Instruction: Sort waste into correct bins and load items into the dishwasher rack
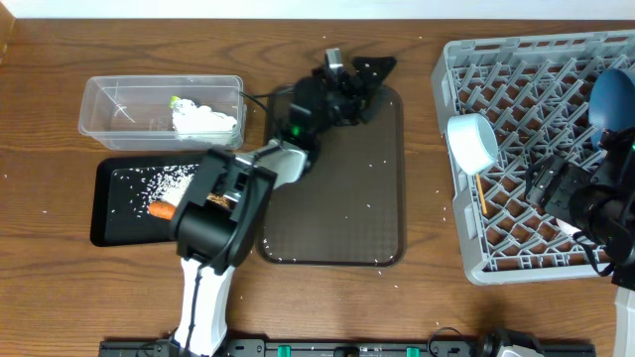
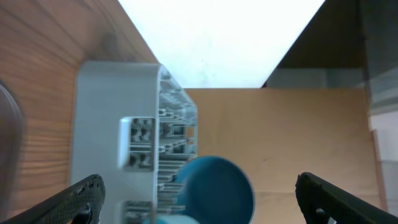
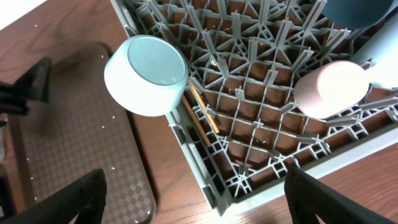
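Pincer check first: left pincer [image 2: 200, 186] is spread wide and empty over the far end of the serving tray [image 1: 337, 213]. The right pincer [image 3: 194, 183] is just as open and empty above the dishwasher rack [image 1: 516, 89].

My worries, as guesses: the light-blue cup [image 3: 146, 74] lies on its side right at the rack's left rim, so a nudge from my right arm could roll it out onto the worktop [image 1: 427, 307]. The chopsticks [image 3: 202, 115] lie along that same edge and could slip through the lattice.

Count:
- one rack
- one serving tray
- one dark-blue plate [image 1: 613, 97] in the rack
- one clear tub [image 1: 104, 104]
- one black tray [image 1: 114, 213]
- three cups, counting the pink cup [image 3: 329, 87]
- one pair of chopsticks
- one napkin [image 1: 206, 121] and one wrapper [image 1: 176, 101], both in the tub
- one carrot piece [image 1: 161, 209] in the black tray
- rice grains [image 1: 164, 178] beyond counting, some stray on the serving tray and worktop
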Controlling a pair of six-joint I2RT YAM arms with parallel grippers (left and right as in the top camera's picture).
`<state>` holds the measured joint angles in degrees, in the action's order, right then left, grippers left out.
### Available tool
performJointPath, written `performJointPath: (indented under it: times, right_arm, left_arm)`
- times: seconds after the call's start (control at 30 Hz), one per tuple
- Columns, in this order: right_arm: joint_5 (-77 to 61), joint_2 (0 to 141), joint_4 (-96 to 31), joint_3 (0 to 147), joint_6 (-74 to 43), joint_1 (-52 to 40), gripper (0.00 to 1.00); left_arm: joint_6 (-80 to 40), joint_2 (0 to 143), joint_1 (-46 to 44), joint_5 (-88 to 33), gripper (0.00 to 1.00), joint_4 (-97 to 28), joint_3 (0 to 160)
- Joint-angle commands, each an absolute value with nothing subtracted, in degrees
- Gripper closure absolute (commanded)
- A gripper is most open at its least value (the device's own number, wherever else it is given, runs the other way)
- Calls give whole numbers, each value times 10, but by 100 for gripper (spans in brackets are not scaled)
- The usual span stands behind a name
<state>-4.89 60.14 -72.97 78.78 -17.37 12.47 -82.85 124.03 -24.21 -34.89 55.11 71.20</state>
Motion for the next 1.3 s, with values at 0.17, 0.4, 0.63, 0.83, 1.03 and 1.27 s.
performJointPath:
  times: [0.17,0.4,0.63,0.83,1.03,1.27]
  right_arm:
    - [-115,568,-685,791,-108,127,17]
    - [-241,487,-602,791,-50,127,15]
    - [-285,434,-605,791,-51,127,1]
    - [-286,430,-655,791,-51,127,1]
    - [-286,430,-703,791,-95,127,1]
    - [-285,430,-715,791,-228,127,1]
  left_arm:
    - [-495,1014,-194,-393,2,225,726]
    - [-252,747,-149,-204,2,-178,726]
    - [-199,541,-78,-54,2,-440,726]
    - [-199,447,-63,87,2,-556,726]
    - [-208,428,-63,110,2,-558,726]
    - [-208,430,-63,110,2,-569,726]
